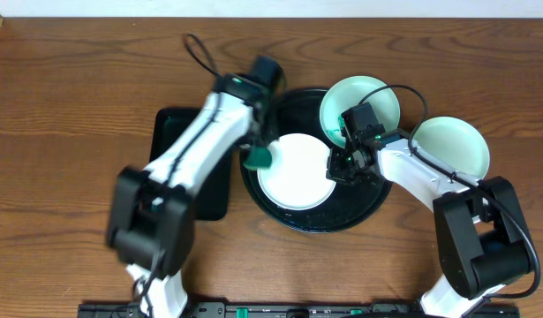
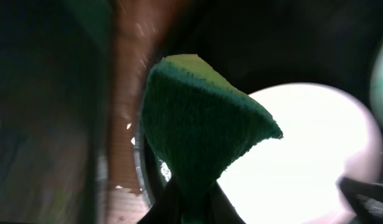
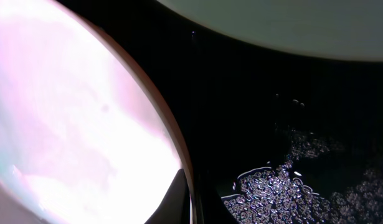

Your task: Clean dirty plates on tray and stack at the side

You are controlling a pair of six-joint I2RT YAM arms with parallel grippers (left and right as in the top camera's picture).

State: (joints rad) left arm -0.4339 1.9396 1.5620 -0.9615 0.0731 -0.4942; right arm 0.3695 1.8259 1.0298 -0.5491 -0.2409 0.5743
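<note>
The white plate lies on the large round black tray. My left gripper is shut on a green sponge at the plate's left edge. My right gripper is shut on the white plate's right rim, one finger on top of the plate. One mint-green plate sits on the tray's far right part, behind the right wrist. The other mint-green plate lies on the wood tabletop to the right of the tray.
A rectangular black tray lies left of the round tray, mostly under my left arm. Water droplets sit on the round tray's floor beside the white plate. A cable loops over the mint plates.
</note>
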